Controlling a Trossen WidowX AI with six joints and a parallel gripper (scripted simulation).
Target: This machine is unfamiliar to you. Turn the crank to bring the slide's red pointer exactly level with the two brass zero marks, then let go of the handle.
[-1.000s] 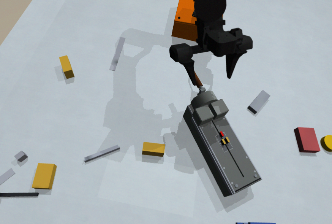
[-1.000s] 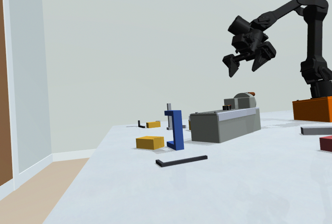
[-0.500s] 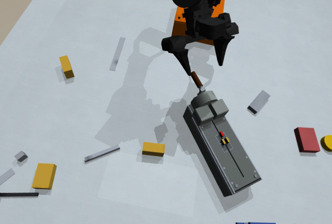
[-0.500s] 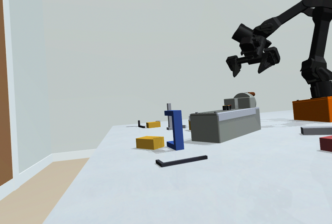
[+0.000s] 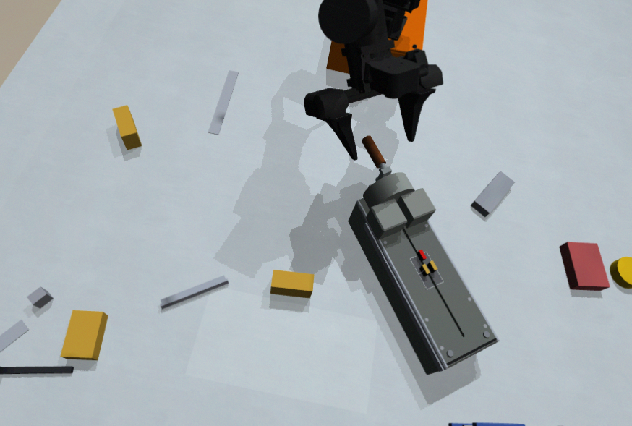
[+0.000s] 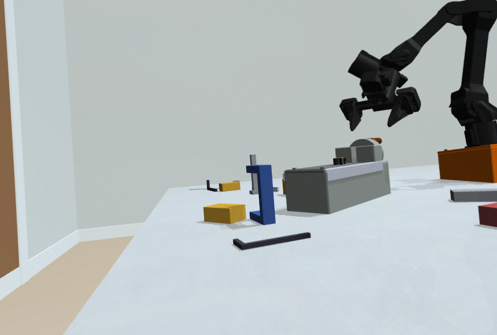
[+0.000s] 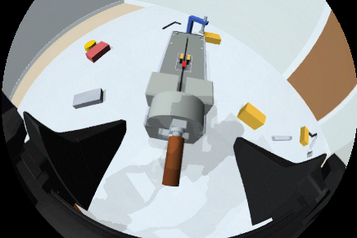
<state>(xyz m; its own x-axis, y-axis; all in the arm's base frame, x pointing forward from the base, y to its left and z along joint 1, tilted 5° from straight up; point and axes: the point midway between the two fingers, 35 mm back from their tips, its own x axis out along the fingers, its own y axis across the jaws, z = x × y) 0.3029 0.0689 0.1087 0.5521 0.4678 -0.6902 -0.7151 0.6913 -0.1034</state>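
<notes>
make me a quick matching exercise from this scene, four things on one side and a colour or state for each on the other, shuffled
Things:
1. claw
2. crank handle
3. slide pointer
4. arm's base block

Colour or state:
A. orange
B. open, holding nothing
C. brown, sticking out from the machine's end
D. red, just short of the brass marks

Pairs: 1-B, 2-C, 3-D, 4-A

Matt grey machine, wood-brown handle
</notes>
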